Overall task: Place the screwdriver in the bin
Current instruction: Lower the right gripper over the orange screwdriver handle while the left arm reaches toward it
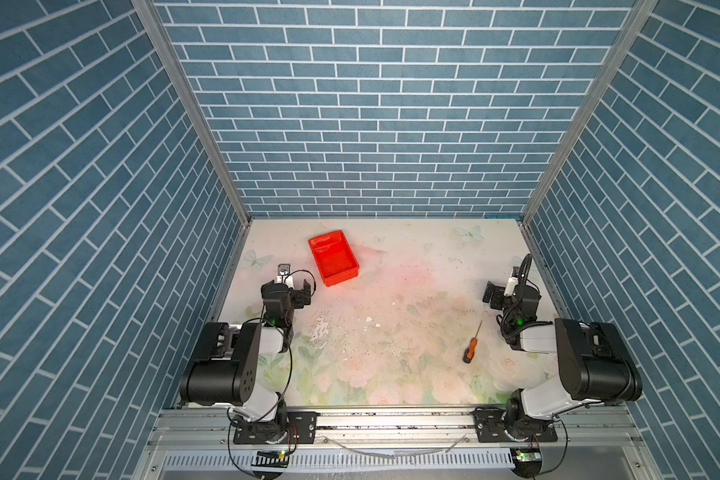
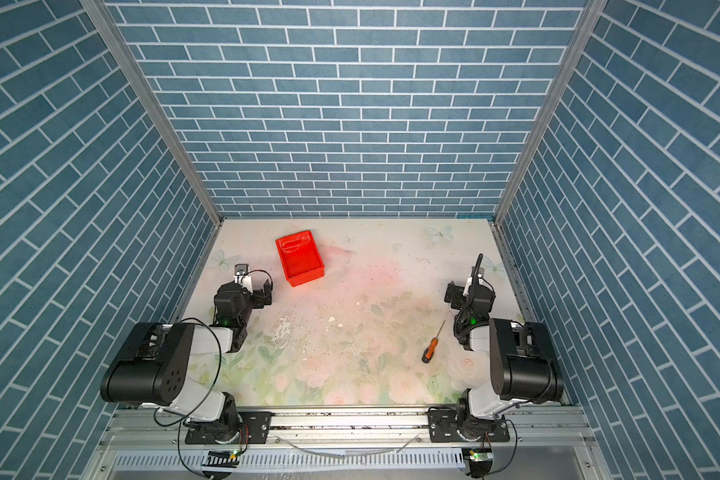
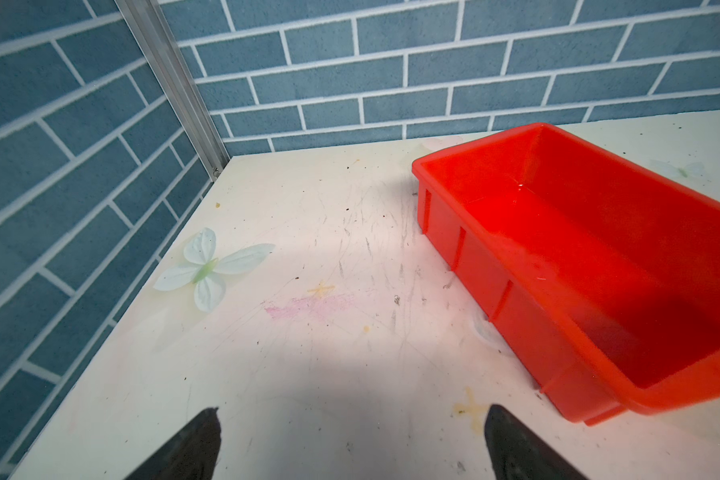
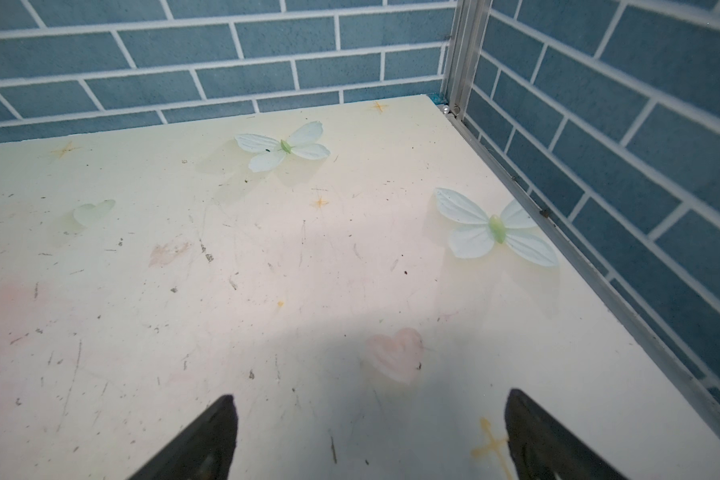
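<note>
I see one screwdriver (image 1: 471, 345) lying flat on the counter (image 1: 412, 291), just beside the right arm, with its orange handle toward the front edge and its thin shaft pointing toward the back wall. There is one empty red bin (image 1: 334, 259), far back on the left and well apart from the screwdriver, with only scratched, flowery counter between them. There are two arms, and the left end effector (image 3: 352, 411) near the bin and the right end effector (image 4: 371, 397) both hang over bare counter with fingers wide apart.
</note>
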You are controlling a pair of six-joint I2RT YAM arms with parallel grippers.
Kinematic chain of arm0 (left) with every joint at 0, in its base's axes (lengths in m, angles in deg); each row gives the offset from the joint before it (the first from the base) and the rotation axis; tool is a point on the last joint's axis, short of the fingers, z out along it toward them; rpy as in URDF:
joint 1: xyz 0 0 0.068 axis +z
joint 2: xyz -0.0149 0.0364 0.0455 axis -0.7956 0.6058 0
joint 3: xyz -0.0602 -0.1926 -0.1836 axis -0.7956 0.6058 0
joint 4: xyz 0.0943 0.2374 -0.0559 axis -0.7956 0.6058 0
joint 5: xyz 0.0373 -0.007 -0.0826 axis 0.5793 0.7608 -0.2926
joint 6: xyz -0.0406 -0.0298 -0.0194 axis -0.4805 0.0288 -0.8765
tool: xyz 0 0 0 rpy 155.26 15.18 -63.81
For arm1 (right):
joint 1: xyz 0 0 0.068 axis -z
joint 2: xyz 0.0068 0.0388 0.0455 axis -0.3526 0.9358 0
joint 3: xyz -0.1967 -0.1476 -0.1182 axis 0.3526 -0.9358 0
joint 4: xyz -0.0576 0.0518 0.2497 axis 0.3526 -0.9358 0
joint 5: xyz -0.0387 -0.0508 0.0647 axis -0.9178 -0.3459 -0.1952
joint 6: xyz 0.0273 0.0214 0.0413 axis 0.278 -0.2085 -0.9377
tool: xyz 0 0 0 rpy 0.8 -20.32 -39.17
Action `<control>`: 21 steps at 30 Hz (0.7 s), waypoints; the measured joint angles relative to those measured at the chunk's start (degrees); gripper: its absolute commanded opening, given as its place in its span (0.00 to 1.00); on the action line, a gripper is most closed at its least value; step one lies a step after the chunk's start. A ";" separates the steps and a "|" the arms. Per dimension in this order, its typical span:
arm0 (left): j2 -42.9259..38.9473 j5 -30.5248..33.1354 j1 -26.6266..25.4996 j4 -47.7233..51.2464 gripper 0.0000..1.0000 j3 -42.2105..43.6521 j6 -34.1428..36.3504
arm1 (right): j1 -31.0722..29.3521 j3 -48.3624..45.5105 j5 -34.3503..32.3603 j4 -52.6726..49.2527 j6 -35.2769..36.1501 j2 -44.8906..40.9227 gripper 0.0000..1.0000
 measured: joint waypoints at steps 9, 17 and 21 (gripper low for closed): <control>-0.02 0.22 0.00 0.00 1.00 0.00 -0.04 | 0.00 0.00 -0.04 0.00 0.00 0.00 0.99; -11.17 2.56 -2.75 4.50 1.00 0.52 1.64 | 0.00 0.00 -0.48 -5.66 0.00 -6.75 0.99; -20.11 2.93 -7.08 9.16 1.00 0.31 2.86 | -0.07 0.50 -0.76 -11.15 -0.02 -13.73 0.99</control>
